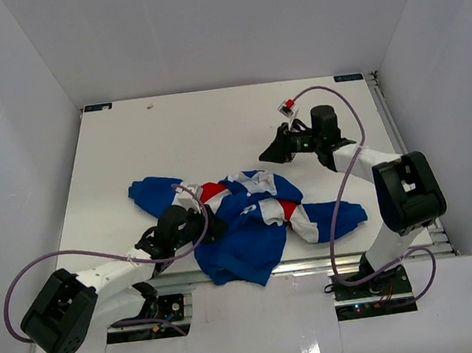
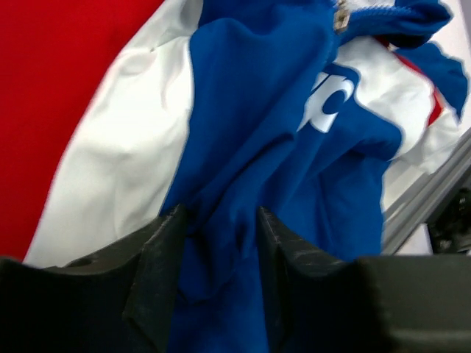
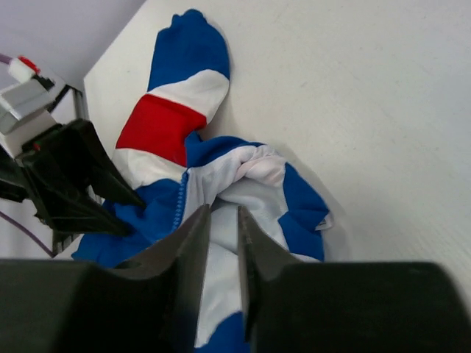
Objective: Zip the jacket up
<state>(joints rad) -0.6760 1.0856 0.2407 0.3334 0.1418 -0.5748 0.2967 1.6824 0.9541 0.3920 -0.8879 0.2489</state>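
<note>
The jacket (image 1: pixel 242 231) lies crumpled directly under the left gripper (image 2: pixel 221 220); its fingers stand about half apart with a fold of blue cloth between them, not clearly pinched; the right gripper (image 3: pixel 224 217) is nearly closed and empty, with the jacket below and ahead of it. I judge the main danger is catching plain cloth instead of the slider, because the zipper teeth (image 3: pixel 181 197) are partly buried in folds; a pull toward the arm bases might also drag the jacket over the table (image 1: pixel 213 128) edge.
</note>
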